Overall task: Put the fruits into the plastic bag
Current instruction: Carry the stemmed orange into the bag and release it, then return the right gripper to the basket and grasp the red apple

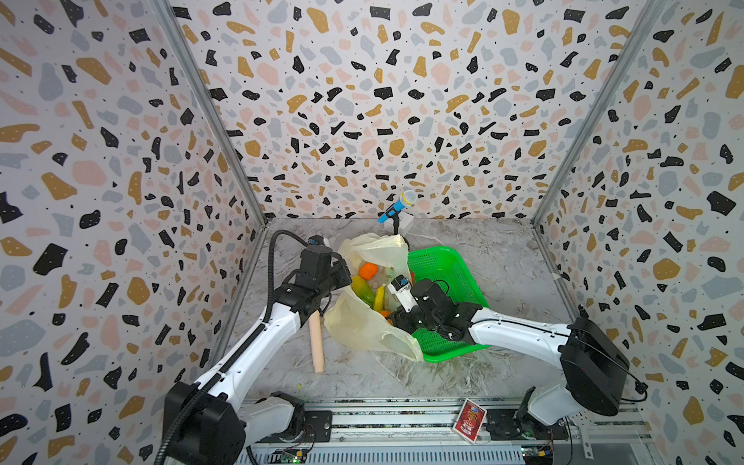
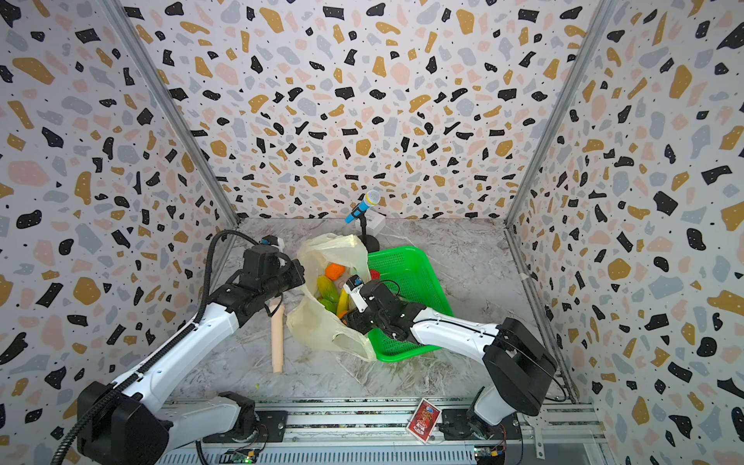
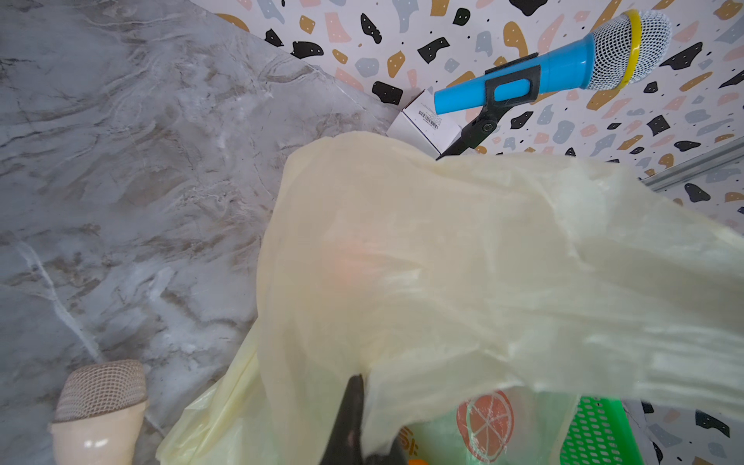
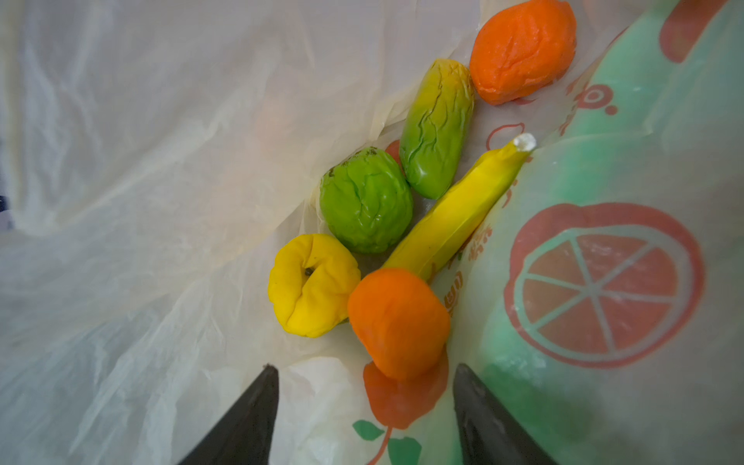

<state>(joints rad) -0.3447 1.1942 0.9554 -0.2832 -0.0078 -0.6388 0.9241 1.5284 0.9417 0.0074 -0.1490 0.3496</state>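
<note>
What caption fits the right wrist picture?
Open right end effector over six small colourful toy fruits inside the thin pale-yellow plastic bag.

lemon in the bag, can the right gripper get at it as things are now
Probably yes. The right gripper is open and empty close to the lemon, which lies uncovered. The left gripper holds the bag mouth up. An orange crowds one side.

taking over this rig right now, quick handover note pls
Left end effector: shut on the plastic bag, holding its mouth open.
Right end effector: open, empty, inside the bag over the fruits.
Done: two oranges, lemon, banana, mango and bumpy green fruit are bagged.
To do: a red fruit seems to sit in the green basket, partly hidden; bag it.
</note>
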